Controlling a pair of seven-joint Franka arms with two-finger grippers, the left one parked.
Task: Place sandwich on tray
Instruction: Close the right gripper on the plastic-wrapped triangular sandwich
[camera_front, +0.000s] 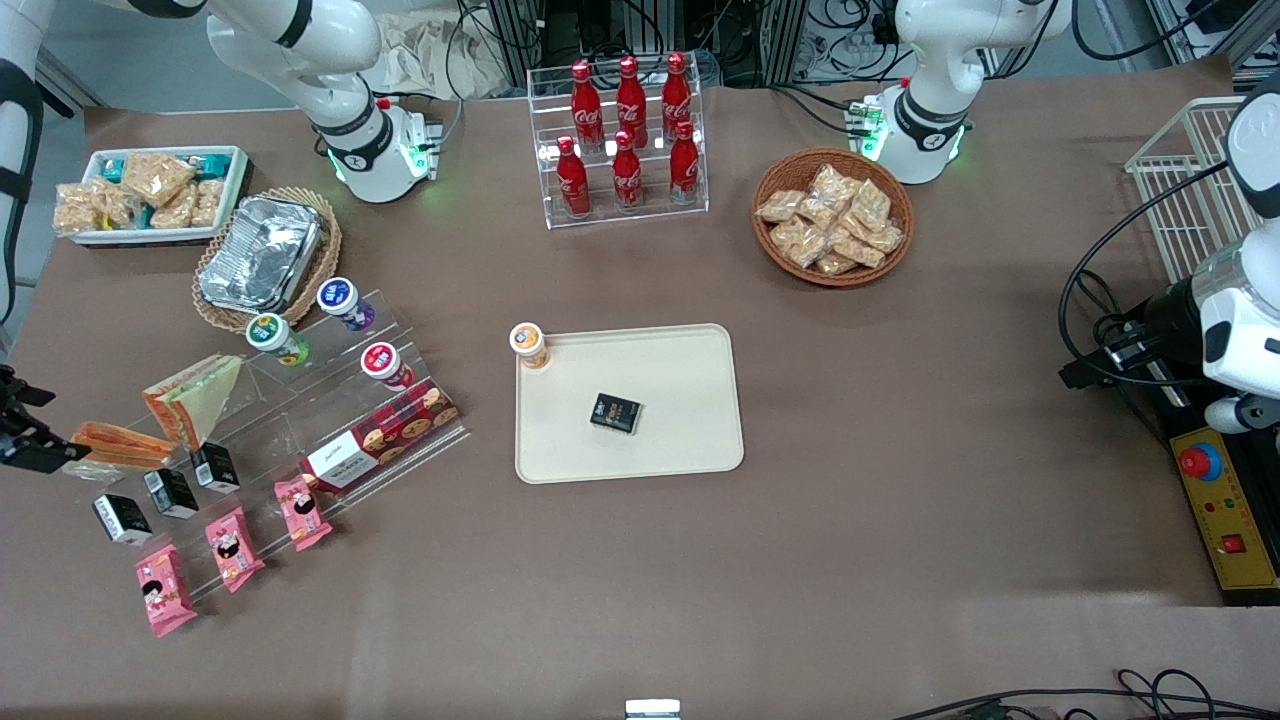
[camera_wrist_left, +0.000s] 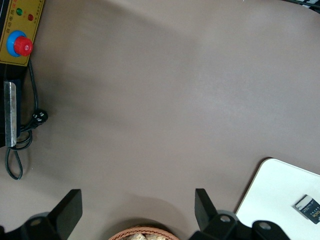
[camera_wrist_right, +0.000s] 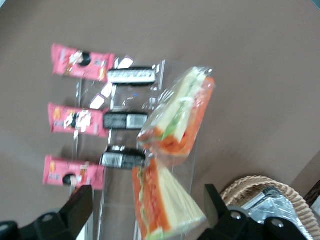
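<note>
Reaching for the goods is the step in hand: nothing has been picked up, and the sandwich (camera_front: 196, 396) stands on edge on the upper step of a clear display stand (camera_front: 300, 440) at the working arm's end of the tabletop (camera_front: 900, 520). The tool (camera_front: 30, 440) hangs at the outer edge of that end, its two fingers spread wide with nothing between them, near but not touching a second wedge (camera_front: 115, 445) that lies flat beside the first. The tray (camera_front: 690, 440) sits mid-tabletop, well apart from the stand, carrying only a small black box (camera_front: 615, 413) and a round-lidded cup (camera_front: 528, 343) at one corner.

The next move, as I judge it, calls for lowering the tool around the pale wedge without snagging its twin, then closing on the crinkly wrap.

The right wrist view shows what the front view cannot: the tool (camera_wrist_right: 145, 210) spread, with the sandwich (camera_wrist_right: 162, 207) lined up between its fingers. Only the front view shows all the tray's bare room.
</note>
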